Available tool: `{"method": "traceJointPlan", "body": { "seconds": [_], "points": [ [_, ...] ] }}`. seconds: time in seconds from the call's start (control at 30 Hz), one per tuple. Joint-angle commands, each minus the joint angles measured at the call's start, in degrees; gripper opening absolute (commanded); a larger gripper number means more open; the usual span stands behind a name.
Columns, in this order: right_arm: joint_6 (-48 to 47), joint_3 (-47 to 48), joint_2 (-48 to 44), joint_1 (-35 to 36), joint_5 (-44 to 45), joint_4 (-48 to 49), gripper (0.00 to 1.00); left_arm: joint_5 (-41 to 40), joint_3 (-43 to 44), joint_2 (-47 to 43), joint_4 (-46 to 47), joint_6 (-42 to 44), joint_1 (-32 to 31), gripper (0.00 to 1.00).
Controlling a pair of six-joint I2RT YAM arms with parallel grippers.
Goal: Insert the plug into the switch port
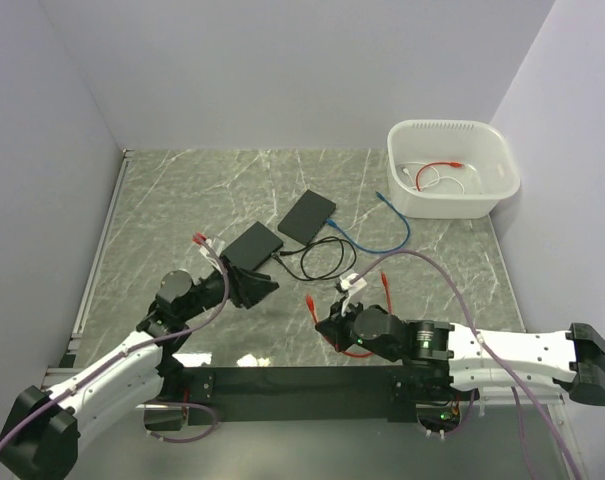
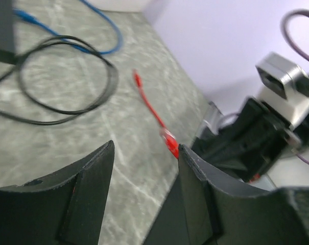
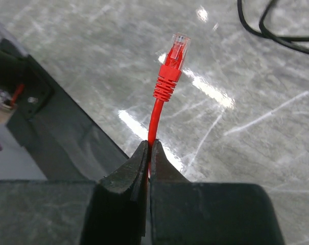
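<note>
My right gripper is shut on a red cable, a little below its plug. The red plug with a clear tip sticks up beyond the jaws, above the table. In the top view the right gripper holds the plug near the table's front middle. Two black switch boxes lie further back, one close to my left gripper and one behind it. The left gripper is open and empty, and faces the red plug. The switch ports do not show.
A black cable loop and a blue cable lie behind the right gripper. A white tub at the back right holds red and white cables. The red-and-white piece left of the near switch is part of the left arm. Walls close both sides.
</note>
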Motion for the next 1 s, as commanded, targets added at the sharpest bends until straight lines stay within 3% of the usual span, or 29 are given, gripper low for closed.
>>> {"method": "traceJointPlan", "body": {
  "seconds": [0.0, 0.5, 0.8, 0.97],
  "points": [
    [-2.54, -1.19, -4.19, 0.44, -0.38, 4.48, 0.0, 4.24, -0.24, 0.34, 9.57, -2.15, -2.69, 0.59],
    [-3.51, -1.72, -4.73, 0.44, -1.7, 6.33, 0.0, -0.16, 3.8, 17.74, 20.11, -1.27, -14.82, 0.58],
    [-3.07, -2.42, -5.6, 0.53, -2.5, 6.24, 0.0, -4.46, 6.97, 20.21, 18.89, -0.3, -18.26, 0.57],
    [-3.77, -2.6, -6.48, 0.53, -2.06, 6.24, 0.0, -8.15, 7.76, 21.26, 17.04, -0.3, -18.43, 0.51]
  ]
}}
